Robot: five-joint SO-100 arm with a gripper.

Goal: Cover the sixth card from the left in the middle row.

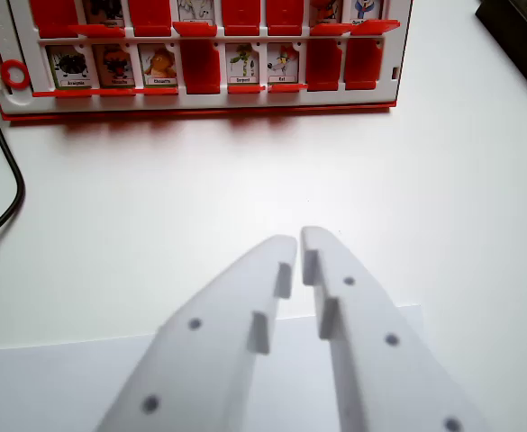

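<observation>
A red and white flip-card game board (pixel 200 101) lies at the top of the wrist view, cut off by the frame's upper edge. Its nearest row shows picture cards (pixel 159 65) at the left, a red panel (pixel 200 67), two more picture cards (pixel 282 63), then two red panels (pixel 323 65). The row behind is only partly visible, mixing red panels (pixel 284 13) and picture cards (pixel 324 9). My white gripper (pixel 299 243) is low in the frame, well short of the board. Its fingertips are almost touching and hold nothing.
A black cable (pixel 2 162) curves down the left edge beside the board. A dark object (pixel 520 36) sits in the top right corner. A white sheet of paper (pixel 47 378) lies under the gripper on the white table (pixel 443 198).
</observation>
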